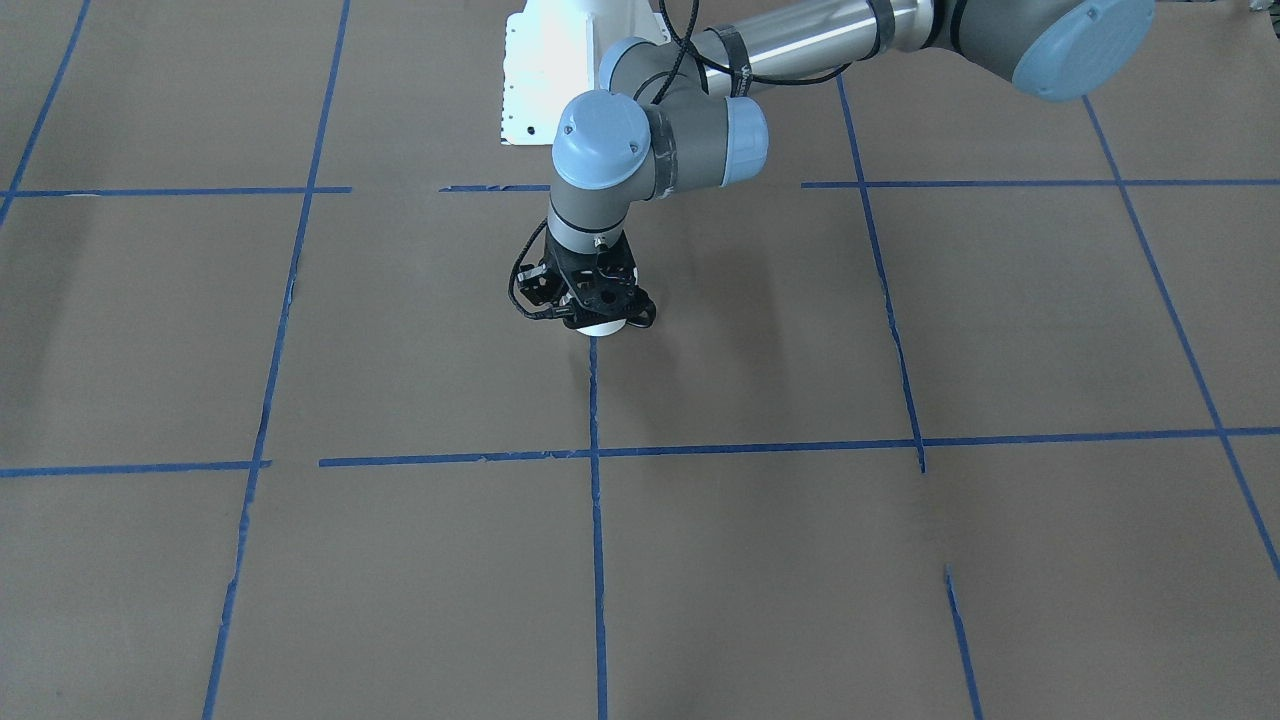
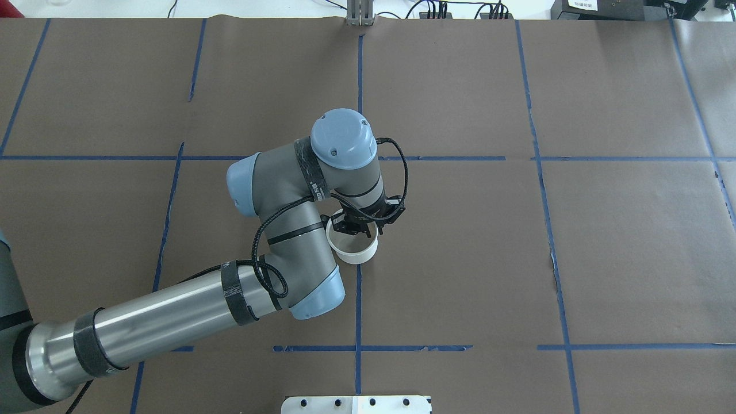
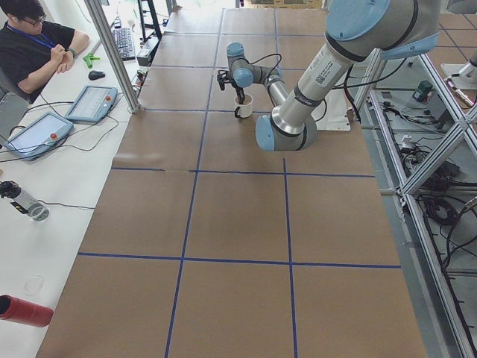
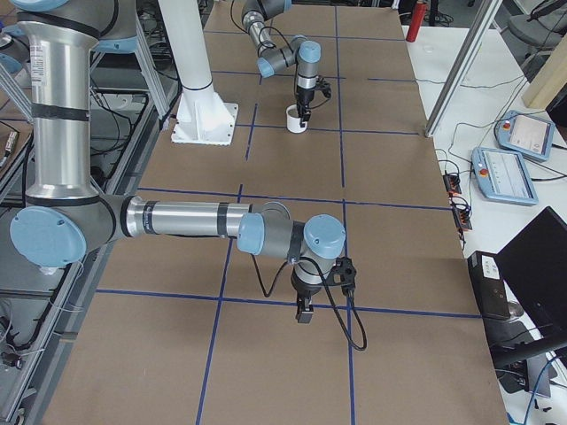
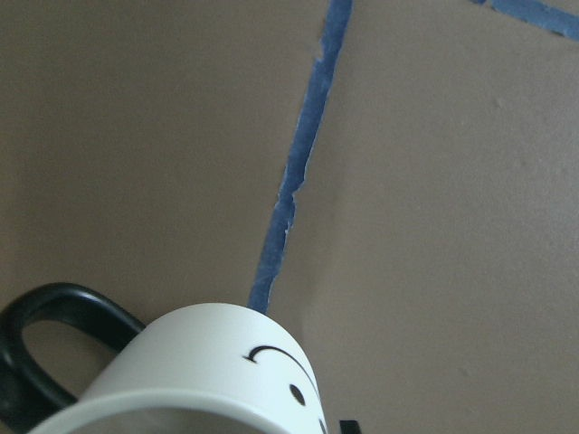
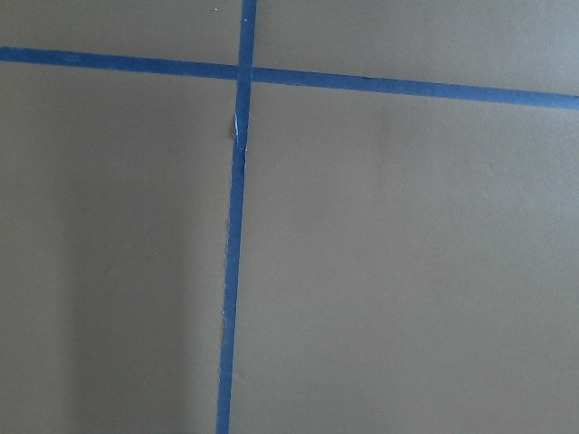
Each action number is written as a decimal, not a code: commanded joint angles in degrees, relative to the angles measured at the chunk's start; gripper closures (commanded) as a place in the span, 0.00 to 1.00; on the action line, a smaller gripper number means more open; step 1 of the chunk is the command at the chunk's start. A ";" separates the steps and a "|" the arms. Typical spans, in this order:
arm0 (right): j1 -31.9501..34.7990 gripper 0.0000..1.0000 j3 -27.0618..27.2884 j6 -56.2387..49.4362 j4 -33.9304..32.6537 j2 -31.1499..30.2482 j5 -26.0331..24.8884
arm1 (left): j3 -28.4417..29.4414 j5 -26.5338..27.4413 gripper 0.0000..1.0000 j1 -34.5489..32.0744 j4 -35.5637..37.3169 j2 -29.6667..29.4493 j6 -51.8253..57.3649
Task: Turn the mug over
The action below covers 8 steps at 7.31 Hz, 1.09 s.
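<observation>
The white mug [image 2: 355,252] stands on the brown table with its opening up, near the middle on a blue tape line. It also shows in the front view [image 1: 600,326] and the side views [image 3: 244,107] [image 4: 293,119]. The left wrist view shows its side [image 5: 208,362] with a black smiley face and its black loop handle [image 5: 45,316] at the lower left. My left gripper [image 2: 357,229] points down at the mug's far rim and is opening at its wall. My right gripper [image 4: 304,314] hangs just above bare table, far from the mug; I cannot tell whether it is open.
Blue tape lines [image 6: 237,226] cross the brown paper. The white base plate [image 2: 356,404] sits at the robot's edge. A side bench holds tablets [image 3: 89,103] and a red bottle [image 3: 22,309]; a person [image 3: 33,37] sits beside it.
</observation>
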 commanded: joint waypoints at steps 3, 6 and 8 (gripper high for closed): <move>0.00 0.00 0.00 0.00 0.00 0.00 0.00 | -17.76 0.37 0.00 -4.11 8.17 6.01 0.42; 0.00 0.00 0.00 0.00 0.00 0.00 0.00 | -29.66 0.11 0.00 -11.39 8.18 19.89 17.84; 0.00 0.00 0.00 0.00 0.00 0.00 0.00 | -31.79 -0.06 0.00 -18.68 8.18 27.80 32.34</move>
